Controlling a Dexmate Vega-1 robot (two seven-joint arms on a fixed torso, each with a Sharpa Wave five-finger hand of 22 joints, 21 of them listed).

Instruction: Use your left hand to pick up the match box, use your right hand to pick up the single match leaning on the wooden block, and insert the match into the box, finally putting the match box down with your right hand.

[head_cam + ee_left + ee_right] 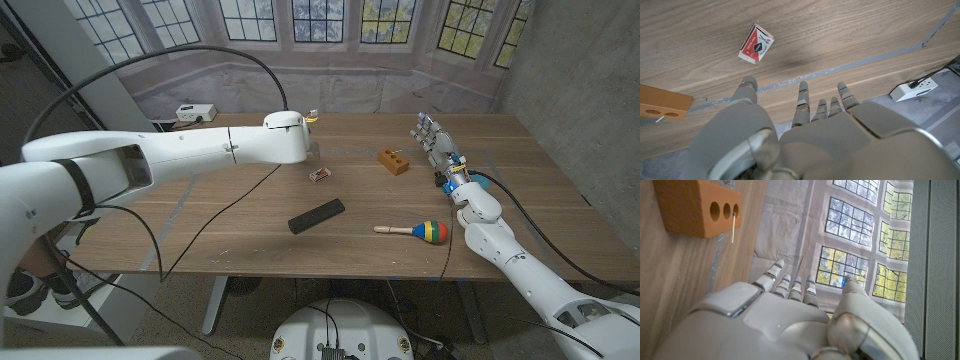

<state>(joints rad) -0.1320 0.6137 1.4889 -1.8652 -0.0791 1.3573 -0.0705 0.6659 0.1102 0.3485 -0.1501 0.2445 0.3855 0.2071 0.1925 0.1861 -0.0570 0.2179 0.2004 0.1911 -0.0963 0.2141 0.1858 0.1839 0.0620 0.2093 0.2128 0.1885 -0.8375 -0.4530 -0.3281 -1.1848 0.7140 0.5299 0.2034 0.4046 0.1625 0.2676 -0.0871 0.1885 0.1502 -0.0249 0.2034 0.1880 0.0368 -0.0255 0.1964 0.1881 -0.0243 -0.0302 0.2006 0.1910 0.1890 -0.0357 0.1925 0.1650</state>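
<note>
My left hand (805,125) hovers open just behind the box (756,43), nearer than my right hand (437,142), also open, beside the block (395,160) with its match (733,228).

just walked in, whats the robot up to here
Nothing is held yet. The left hand hovers with fingers spread over the table near the match box, apparently about to grasp it. The right hand waits open beside the wooden block, where the match leans untouched.
</note>
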